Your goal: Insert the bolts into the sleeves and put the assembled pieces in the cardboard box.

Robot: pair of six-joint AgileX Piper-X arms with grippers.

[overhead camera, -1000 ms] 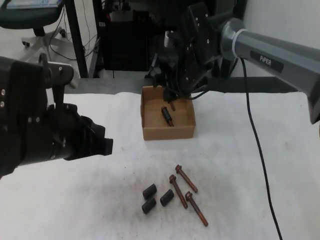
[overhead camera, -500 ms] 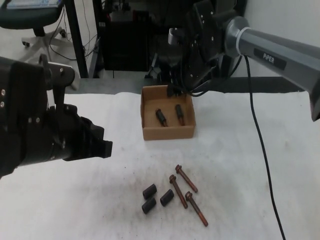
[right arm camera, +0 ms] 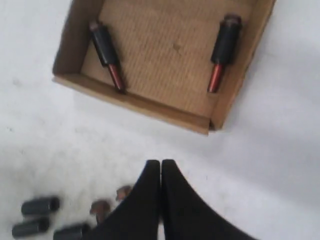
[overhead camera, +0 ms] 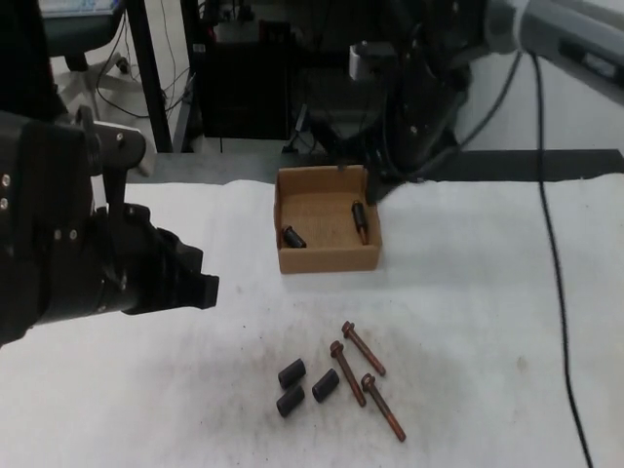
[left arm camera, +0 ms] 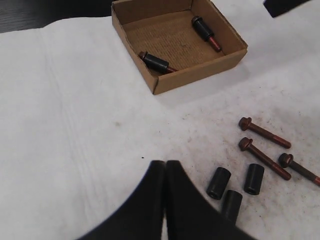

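**Item 1.** Three rust-brown metal bolts with hex heads (overhead camera: 363, 348), loose on the near surface, right of centre, lying side by side. I judge them stiff, dense for their size and apt to roll. I would take each across the shank, just below the head.

**Item 2.** Three short black cylindrical sleeves (overhead camera: 326, 385), clustered just left of the bolts. They are probably light and smooth, and likely to roll or slip out under a pinch. I would grip across the barrel and leave the bore free.

**Item 3.** Shallow brown cardboard box (overhead camera: 327, 260), far centre. It holds two assembled pieces (left arm camera: 156, 62), one at the near-left corner and one along the right wall.

**Item 4.** White cloth-covered surface (overhead camera: 468, 322), smudged around the loose parts.

**Item 5.** Left gripper (left arm camera: 165, 165), fingers pressed together and empty, hanging over the near-left surface, short of the sleeves.

**Item 6.** Right gripper (right arm camera: 160, 164), fingers likewise together and empty, raised over the far side of the box.
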